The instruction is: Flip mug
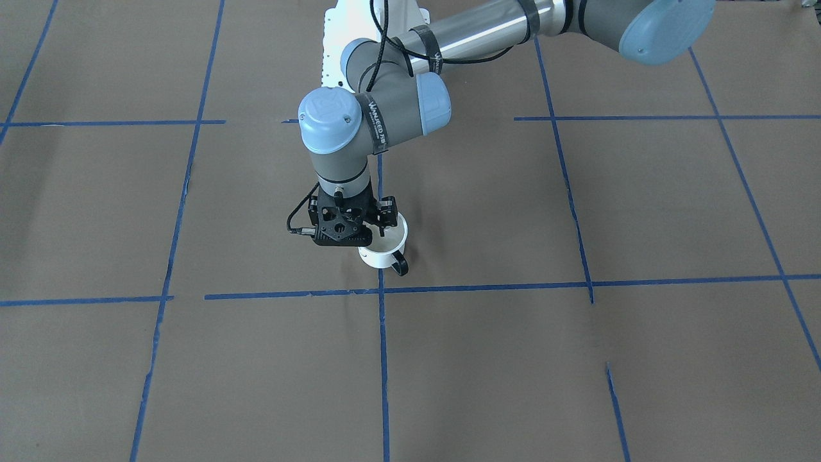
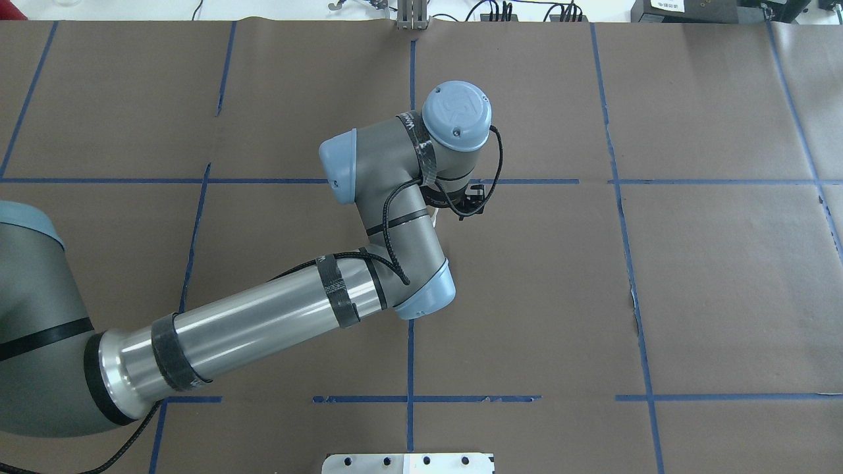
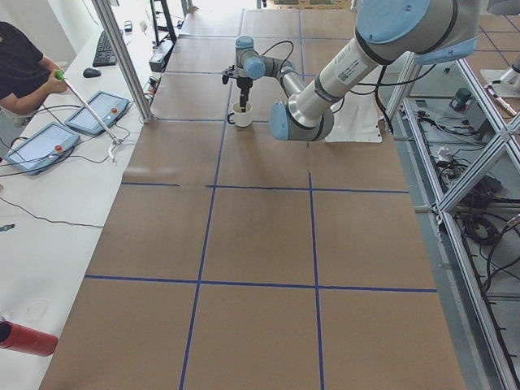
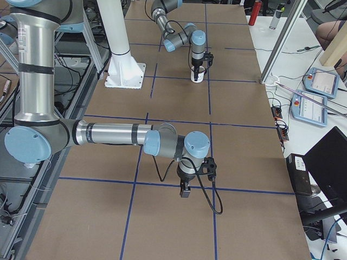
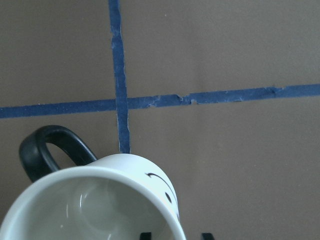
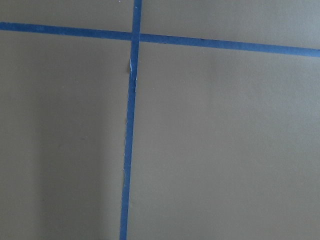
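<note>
The white mug (image 1: pixel 383 251) with a black handle (image 1: pixel 401 264) stands mouth up on the brown table near a blue tape crossing. It also shows in the left side view (image 3: pixel 241 116) and the right side view (image 4: pixel 198 76). My left gripper (image 1: pixel 383 224) points down over its rim. In the left wrist view (image 5: pixel 176 236) one fingertip is inside the mug (image 5: pixel 100 200) and one outside, opening around the wall beside the smiley face (image 5: pixel 162 185). My right gripper (image 4: pixel 185 192) hangs well above the table far from the mug; I cannot tell whether it is open.
Brown paper with blue tape lines (image 1: pixel 487 287) covers the table. The robot's white base plate (image 1: pixel 333 45) is behind the mug. An operator (image 3: pixel 20 69) and tablets (image 3: pixel 41 146) are at a side bench. A red can (image 3: pixel 24 337) lies there too.
</note>
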You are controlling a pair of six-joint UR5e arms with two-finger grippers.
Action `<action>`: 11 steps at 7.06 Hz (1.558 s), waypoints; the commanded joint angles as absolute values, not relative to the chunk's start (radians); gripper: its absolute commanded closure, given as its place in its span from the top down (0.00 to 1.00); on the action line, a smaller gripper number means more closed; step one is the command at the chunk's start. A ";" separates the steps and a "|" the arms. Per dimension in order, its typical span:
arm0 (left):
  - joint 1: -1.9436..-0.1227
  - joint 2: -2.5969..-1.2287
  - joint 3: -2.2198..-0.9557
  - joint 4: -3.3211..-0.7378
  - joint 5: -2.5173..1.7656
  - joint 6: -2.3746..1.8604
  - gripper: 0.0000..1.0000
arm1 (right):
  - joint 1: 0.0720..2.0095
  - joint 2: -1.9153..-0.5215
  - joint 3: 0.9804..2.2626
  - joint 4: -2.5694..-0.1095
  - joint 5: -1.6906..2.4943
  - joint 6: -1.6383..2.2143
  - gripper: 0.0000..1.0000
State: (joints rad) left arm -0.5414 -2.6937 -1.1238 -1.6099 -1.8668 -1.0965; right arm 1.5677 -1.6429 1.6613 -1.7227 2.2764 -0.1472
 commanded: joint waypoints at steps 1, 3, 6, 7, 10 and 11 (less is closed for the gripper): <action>-0.586 -2.685 -1.193 -1.588 -1.867 -1.079 1.00 | 1.568 -1.643 1.661 -1.723 2.276 -0.147 1.00; -0.665 -2.645 -1.325 -1.453 -1.878 -0.967 1.00 | 1.568 -1.643 1.661 -1.723 2.276 -0.147 1.00; -0.883 -2.307 -1.663 -1.448 -1.957 -0.734 1.00 | 1.568 -1.643 1.661 -1.723 2.276 -0.147 1.00; -0.966 -2.228 -1.684 -1.450 -1.970 -0.580 1.00 | 1.568 -1.643 1.661 -1.723 2.276 -0.147 1.00; -1.252 -1.963 -1.674 -1.587 -2.202 -0.214 1.00 | 1.568 -1.643 1.661 -1.723 2.276 -0.147 1.00; -1.343 -1.915 -1.664 -1.576 -2.221 -0.061 1.00 | 1.568 -1.643 1.661 -1.723 2.276 -0.147 1.00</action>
